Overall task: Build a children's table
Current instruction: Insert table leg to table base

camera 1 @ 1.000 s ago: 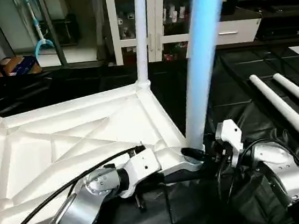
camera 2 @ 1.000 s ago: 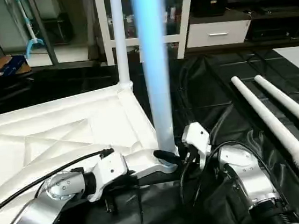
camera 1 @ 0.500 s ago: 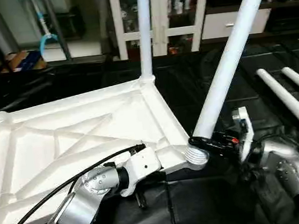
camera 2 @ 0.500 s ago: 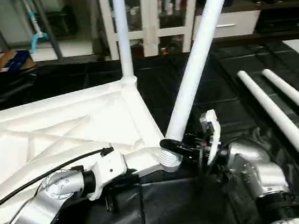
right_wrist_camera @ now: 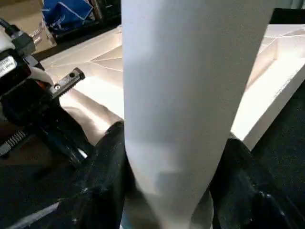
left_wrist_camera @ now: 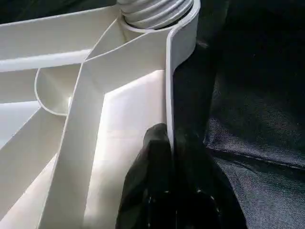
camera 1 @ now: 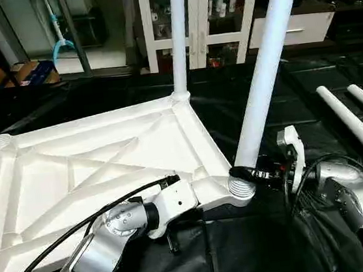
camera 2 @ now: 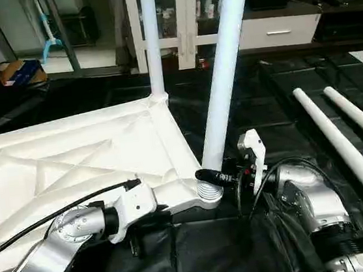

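Two legs are at the top (camera 1: 99, 165): one stands upright in the far corner socket (camera 1: 178, 38), the other (camera 1: 263, 74) leans at the near corner with its thread (camera 1: 242, 188) showing above the socket, not yet seated. Two more legs (camera 1: 358, 129) lie on the black cloth (camera 1: 246, 247) to the right. The right gripper (camera 1: 251, 172) is clamped round the leaning leg just above the thread. The left gripper (left_wrist_camera: 172, 157) is pinched narrow on the top's rim beside that socket, steadying it. To do this step well, I judge the leg should first be brought upright, in line with the socket, so the thread does not cross. Then turn it in short twists, regripping low, while the left keeps the top from turning.
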`<state>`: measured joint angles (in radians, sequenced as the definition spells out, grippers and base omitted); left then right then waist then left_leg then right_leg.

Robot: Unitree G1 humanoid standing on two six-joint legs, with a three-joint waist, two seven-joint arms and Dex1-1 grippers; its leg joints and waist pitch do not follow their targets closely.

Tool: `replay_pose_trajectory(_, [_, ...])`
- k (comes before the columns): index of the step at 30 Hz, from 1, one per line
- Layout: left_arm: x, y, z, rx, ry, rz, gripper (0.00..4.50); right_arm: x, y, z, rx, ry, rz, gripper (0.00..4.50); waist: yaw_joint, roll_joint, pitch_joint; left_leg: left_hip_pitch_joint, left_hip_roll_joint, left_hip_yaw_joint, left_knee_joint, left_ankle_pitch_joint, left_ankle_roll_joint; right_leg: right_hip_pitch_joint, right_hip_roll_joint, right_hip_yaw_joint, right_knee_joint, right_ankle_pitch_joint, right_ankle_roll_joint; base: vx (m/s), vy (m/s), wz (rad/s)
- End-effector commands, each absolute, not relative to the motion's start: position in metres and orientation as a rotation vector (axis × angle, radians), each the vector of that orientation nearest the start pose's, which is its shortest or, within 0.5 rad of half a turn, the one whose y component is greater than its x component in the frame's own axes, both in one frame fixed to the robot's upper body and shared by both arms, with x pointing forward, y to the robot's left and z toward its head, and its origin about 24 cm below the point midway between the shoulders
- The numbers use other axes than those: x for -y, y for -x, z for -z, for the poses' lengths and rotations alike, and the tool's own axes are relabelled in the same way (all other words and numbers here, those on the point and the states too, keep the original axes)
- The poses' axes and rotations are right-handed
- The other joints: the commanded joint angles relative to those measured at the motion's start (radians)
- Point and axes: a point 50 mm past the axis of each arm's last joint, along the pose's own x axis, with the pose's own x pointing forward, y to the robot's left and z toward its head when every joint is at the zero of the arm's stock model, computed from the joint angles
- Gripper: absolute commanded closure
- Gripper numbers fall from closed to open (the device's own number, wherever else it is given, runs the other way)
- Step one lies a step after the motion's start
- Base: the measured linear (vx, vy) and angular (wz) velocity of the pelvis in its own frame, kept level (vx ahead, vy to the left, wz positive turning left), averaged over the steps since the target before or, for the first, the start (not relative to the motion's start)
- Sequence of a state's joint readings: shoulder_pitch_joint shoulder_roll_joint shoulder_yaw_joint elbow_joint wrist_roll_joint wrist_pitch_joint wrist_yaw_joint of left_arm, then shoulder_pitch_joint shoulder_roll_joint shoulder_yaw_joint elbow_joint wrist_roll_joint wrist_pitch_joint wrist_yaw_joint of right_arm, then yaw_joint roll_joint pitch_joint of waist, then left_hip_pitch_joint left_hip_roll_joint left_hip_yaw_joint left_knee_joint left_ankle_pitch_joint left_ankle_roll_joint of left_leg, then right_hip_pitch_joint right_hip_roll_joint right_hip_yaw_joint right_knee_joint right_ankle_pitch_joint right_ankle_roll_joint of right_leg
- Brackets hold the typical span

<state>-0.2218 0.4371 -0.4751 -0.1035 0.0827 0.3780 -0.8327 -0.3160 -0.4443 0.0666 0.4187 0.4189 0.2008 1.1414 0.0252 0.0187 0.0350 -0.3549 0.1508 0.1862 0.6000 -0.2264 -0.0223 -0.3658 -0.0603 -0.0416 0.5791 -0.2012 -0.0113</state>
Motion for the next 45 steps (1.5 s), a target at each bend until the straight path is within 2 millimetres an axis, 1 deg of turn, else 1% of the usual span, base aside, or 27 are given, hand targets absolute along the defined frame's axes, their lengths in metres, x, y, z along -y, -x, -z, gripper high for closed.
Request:
replay_pose_trajectory(1, [-0.095, -0.244, -0.049, -0.341, -0.561, 1.202, 4.50, 0.206, -0.263, -0.005, -0.522, -0.083, -0.991, 2.59, -0.007, -0.005, -0.028, 0.011, 0.090, -0.044, -0.097, -0.317, 0.003, 0.004, -0.095, 0.050, -0.082, -0.388, -0.182, 0.000, 0.000, 0.00])
replay_pose_trajectory(4, [-0.096, -0.244, -0.049, -0.342, -0.563, 1.200, 4.50, 0.206, -0.255, 0.004, -0.540, -0.093, -0.982, 2.59, -0.006, -0.005, -0.029, 0.011, 0.091, -0.044, -0.098, -0.310, 0.005, 0.005, -0.094, 0.050, -0.081, -0.364, -0.185, 0.000, 0.000, 0.00])
replay_pose_trajectory(7, [-0.096, -0.244, -0.049, -0.340, -0.565, 1.197, 4.50, 0.205, -0.250, 0.012, -0.498, -0.099, -0.934, 2.59, -0.006, -0.005, -0.030, 0.010, 0.091, -0.042, -0.098, -0.304, 0.009, 0.005, -0.093, 0.051, -0.080, -0.331, -0.193, 0.000, 0.000, 0.00])
replay_pose_trajectory(10, [-0.096, -0.246, -0.049, -0.337, -0.568, 1.191, 4.50, 0.204, -0.245, 0.018, -0.456, -0.105, -0.888, 2.59, -0.008, -0.004, -0.027, 0.014, 0.090, -0.046, -0.102, -0.364, -0.008, 0.000, -0.094, 0.050, -0.087, -0.400, -0.175, 0.000, 0.000, 0.00])
replay_pose_trajectory(11, [-0.096, -0.246, -0.049, -0.337, -0.569, 1.190, 4.50, 0.205, -0.244, 0.020, -0.451, -0.090, -0.882, 2.59, -0.010, -0.003, -0.024, 0.018, 0.090, -0.048, -0.104, -0.408, -0.019, -0.005, -0.093, 0.049, -0.092, -0.448, -0.160, 0.000, 0.000, 0.00])
replay_pose_trajectory(12, [-0.096, -0.246, -0.049, -0.336, -0.569, 1.191, 4.50, 0.204, -0.241, 0.022, -0.454, -0.085, -0.888, 2.59, -0.015, -0.006, -0.023, 0.021, 0.088, -0.050, -0.104, -0.444, -0.027, -0.008, -0.092, 0.048, -0.095, -0.490, -0.146, 0.000, 0.000, 0.00])
replay_pose_trajectory(13, [-0.096, -0.246, -0.049, -0.336, -0.568, 1.191, 4.50, 0.204, -0.240, 0.023, -0.455, -0.085, -0.891, 2.59, -0.016, -0.003, -0.023, 0.022, 0.087, -0.052, -0.105, -0.457, -0.030, -0.009, -0.091, 0.047, -0.096, -0.504, -0.140, 0.000, 0.000, 0.00])
replay_pose_trajectory(15, [-0.096, -0.246, -0.049, -0.337, -0.571, 1.195, 4.50, 0.203, -0.236, 0.026, -0.454, -0.038, -0.914, 2.59, -0.024, -0.004, -0.022, 0.023, 0.087, -0.055, -0.105, -0.496, -0.038, -0.016, -0.091, 0.047, -0.102, -0.541, -0.120, 0.000, 0.000, 0.00])
replay_pose_trajectory(16, [-0.096, -0.246, -0.049, -0.336, -0.570, 1.196, 4.50, 0.202, -0.235, 0.026, -0.445, -0.001, -0.923, 2.59, -0.027, -0.004, -0.023, 0.023, 0.087, -0.058, -0.106, -0.505, -0.040, -0.016, -0.091, 0.047, -0.101, -0.544, -0.117, 0.000, 0.000, 0.00])
replay_pose_trajectory(17, [-0.096, -0.246, -0.049, -0.336, -0.571, 1.197, 4.50, 0.201, -0.234, 0.026, -0.442, 0.017, -0.934, 2.59, -0.028, -0.003, -0.023, 0.021, 0.087, -0.058, -0.107, -0.506, -0.040, -0.015, -0.090, 0.047, -0.101, -0.538, -0.116, 0.000, 0.000, 0.00])
replay_pose_trajectory(20, [-0.096, -0.246, -0.050, -0.335, -0.571, 1.196, 4.50, 0.200, -0.234, 0.027, -0.436, 0.053, -0.949, 2.59, -0.030, -0.006, -0.025, 0.016, 0.088, -0.057, -0.109, -0.497, -0.035, -0.013, -0.090, 0.050, -0.097, -0.490, -0.129, 0.000, 0.000, 0.00])
replay_pose_trajectory(21, [-0.095, -0.246, -0.050, -0.335, -0.572, 1.197, 4.50, 0.199, -0.233, 0.027, -0.438, 0.062, -0.960, 2.59, -0.030, -0.006, -0.025, 0.016, 0.088, -0.056, -0.108, -0.492, -0.031, -0.013, -0.091, 0.050, -0.097, -0.486, -0.133, 0.000, 0.000, 0.00])
replay_pose_trajectory(22, [-0.095, -0.246, -0.050, -0.336, -0.571, 1.199, 4.50, 0.199, -0.233, 0.028, -0.444, 0.070, -0.970, 2.59, -0.031, -0.009, -0.024, 0.016, 0.087, -0.055, -0.108, -0.493, -0.028, -0.013, -0.091, 0.050, -0.099, -0.495, -0.133, 0.000, 0.000, 0.00])
replay_pose_trajectory(23, [-0.095, -0.246, -0.050, -0.336, -0.571, 1.199, 4.50, 0.198, -0.232, 0.029, -0.453, 0.074, -0.983, 2.59, -0.030, -0.007, -0.024, 0.017, 0.087, -0.055, -0.107, -0.496, -0.028, -0.014, -0.092, 0.051, -0.099, -0.502, -0.133, 0.000, 0.000, 0.00])
replay_pose_trajectory(27, [-0.095, -0.246, -0.049, -0.343, -0.568, 1.204, 4.50, 0.199, -0.222, 0.038, -0.597, 0.060, -1.063, 2.59, -0.032, -0.009, -0.023, 0.017, 0.087, -0.057, -0.108, -0.506, -0.026, -0.015, -0.089, 0.050, -0.100, -0.518, -0.124, 0.000, 0.000, 0.00])
replay_pose_trajectory(28, [-0.095, -0.245, -0.049, -0.344, -0.568, 1.204, 4.50, 0.199, -0.222, 0.038, -0.602, 0.040, -1.060, 2.59, -0.031, -0.007, -0.022, 0.018, 0.087, -0.057, -0.109, -0.510, -0.026, -0.016, -0.090, 0.051, -0.102, -0.521, -0.124, 0.000, 0.000, 0.00])
replay_pose_trajectory(29, [-0.095, -0.245, -0.049, -0.344, -0.568, 1.204, 4.50, 0.199, -0.222, 0.038, -0.603, 0.035, -1.059, 2.59, -0.032, -0.007, -0.023, 0.019, 0.088, -0.059, -0.110, -0.520, -0.030, -0.017, -0.089, 0.051, -0.101, -0.524, -0.122, 0.000, 0.000, 0.00])
replay_pose_trajectory(31, [-0.095, -0.245, -0.049, -0.345, -0.568, 1.204, 4.50, 0.199, -0.224, 0.037, -0.614, -0.014, -1.047, 2.59, -0.032, -0.008, -0.025, 0.018, 0.089, -0.060, -0.111, -0.524, -0.034, -0.016, -0.088, 0.051, -0.100, -0.508, -0.121, 0.000, 0.000, 0.00])
replay_pose_trajectory(33, [-0.095, -0.245, -0.049, -0.347, -0.567, 1.206, 4.50, 0.198, -0.238, 0.029, -0.587, -0.083, -1.001, 2.59, -0.033, -0.009, -0.027, 0.015, 0.088, -0.060, -0.111, -0.515, -0.032, -0.013, -0.087, 0.050, -0.095, -0.481, -0.131, 0.000, 0.000, 0.00])
replay_pose_trajectory(34, [-0.095, -0.245, -0.049, -0.347, -0.567, 1.206, 4.50, 0.198, -0.238, 0.029, -0.587, -0.083, -1.001, 2.59, -0.033, -0.008, -0.025, 0.014, 0.088, -0.060, -0.112, -0.515, -0.032, -0.013, -0.088, 0.051, -0.096, -0.484, -0.133, 0.000, 0.000, 0.00])
replay_pose_trajectory(36, [-0.095, -0.245, -0.049, -0.346, -0.567, 1.207, 4.50, 0.196, -0.245, 0.024, -0.563, -0.109, -0.981, 2.59, -0.033, -0.008, -0.023, 0.017, 0.087, -0.060, -0.110, -0.529, -0.037, -0.017, -0.090, 0.050, -0.100, -0.522, -0.125, 0.000, 0.000, 0.00])
replay_pose_trajectory(37, [-0.094, -0.245, -0.049, -0.344, -0.567, 1.206, 4.50, 0.196, -0.248, 0.022, -0.547, -0.103, -0.968, 2.59, -0.034, -0.011, -0.023, 0.017, 0.087, -0.060, -0.109, -0.535, -0.038, -0.019, -0.090, 0.049, -0.102, -0.538, -0.120, 0.000, 0.000, 0.00])
replay_pose_trajectory(39, [-0.094, -0.246, -0.050, -0.340, -0.571, 1.200, 4.50, 0.195, -0.252, 0.018, -0.520, -0.083, -0.956, 2.59, -0.037, -0.013, -0.022, 0.017, 0.086, -0.065, -0.109, -0.550, -0.042, -0.020, -0.093, 0.047, -0.106, -0.593, -0.100, 0.000, 0.000, 0.00])
replay_pose_trajectory(40, [-0.095, -0.246, -0.050, -0.337, -0.574, 1.191, 4.50, 0.194, -0.252, 0.017, -0.500, -0.073, -0.956, 2.59, -0.036, -0.011, -0.021, 0.016, 0.087, -0.066, -0.109, -0.553, -0.043, -0.021, -0.094, 0.048, -0.106, -0.599, -0.097, 0.000, 0.000, 0.00])
replay_pose_trajectory(42, [-0.095, -0.247, -0.050, -0.334, -0.581, 1.174, 4.50, 0.191, -0.252, 0.015, -0.471, -0.070, -0.960, 2.59, -0.039, -0.013, -0.020, 0.019, 0.086, -0.066, -0.109, -0.562, -0.043, -0.026, -0.093, 0.048, -0.109, -0.616, -0.088, 0.000, 0.000, 0.00])
replay_pose_trajectory(44, [-0.096, -0.248, -0.050, -0.332, -0.582, 1.149, 4.50, 0.188, -0.252, 0.014, -0.442, -0.072, -0.946, 2.59, -0.040, -0.013, -0.019, 0.018, 0.087, -0.068, -0.110, -0.568, -0.044, -0.027, -0.094, 0.048, -0.110, -0.625, -0.083, 0.000, 0.000, 0.00])
replay_pose_trajectory(45, [-0.097, -0.249, -0.050, -0.331, -0.584, 1.140, 4.50, 0.188, -0.253, 0.014, -0.430, -0.072, -0.934, 2.59, -0.039, -0.009, -0.018, 0.019, 0.087, -0.069, -0.110, -0.578, -0.046, -0.029, -0.093, 0.049, -0.111, -0.634, -0.080, 0.000, 0.000, 0.00])
